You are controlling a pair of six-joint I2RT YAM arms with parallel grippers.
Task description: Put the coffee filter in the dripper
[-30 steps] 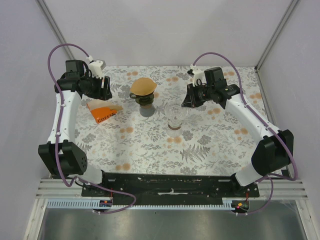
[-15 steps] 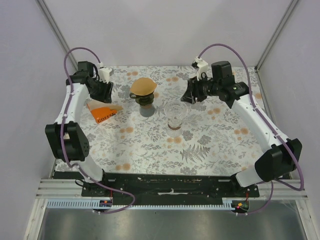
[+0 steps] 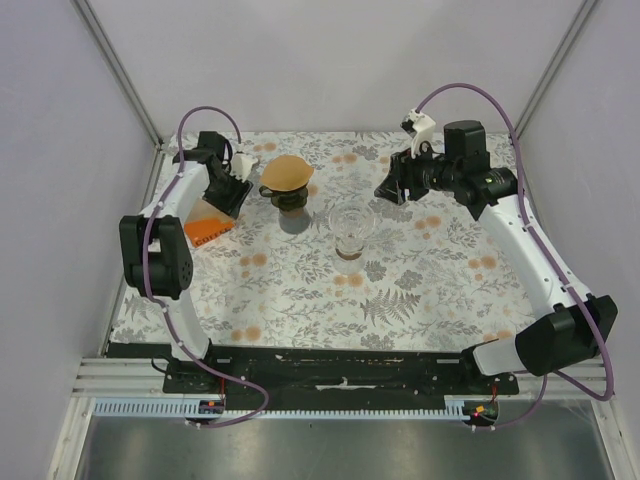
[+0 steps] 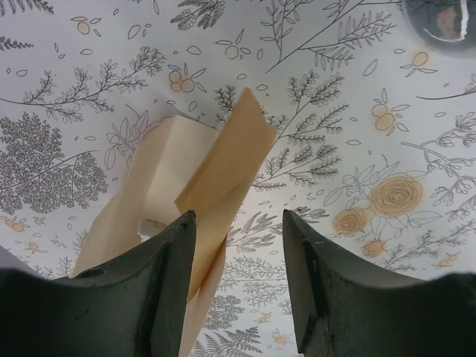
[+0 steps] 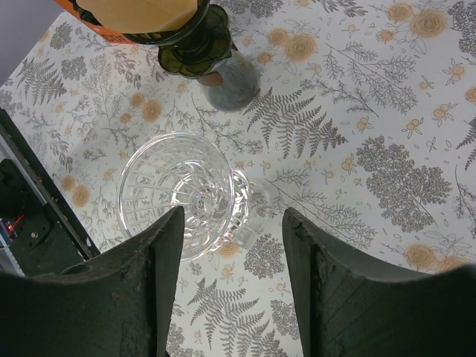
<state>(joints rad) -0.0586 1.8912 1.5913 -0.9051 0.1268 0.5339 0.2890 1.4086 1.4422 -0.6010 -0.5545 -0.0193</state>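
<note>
Left wrist view: left hand (image 4: 236, 245) wide, empty, over paper filter (image 4: 223, 160) on bench (image 4: 357, 111); advise pinching its raised edge only. Right hand (image 5: 232, 238) wide, empty, above glass dripper (image 5: 182, 193).

Right gripper (image 5: 233, 223), fingers apart, above a floral tablecloth (image 5: 387, 149). A clear ribbed glass dripper (image 5: 182, 193) stands beneath. Beyond it, a dark green cup (image 5: 197, 44) holds a tan filter (image 5: 145, 13).

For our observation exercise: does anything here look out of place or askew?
The brown filter sits lopsided in the dark dripper, with one corner poking past its rim. Nothing looks spilled or broken.
</note>
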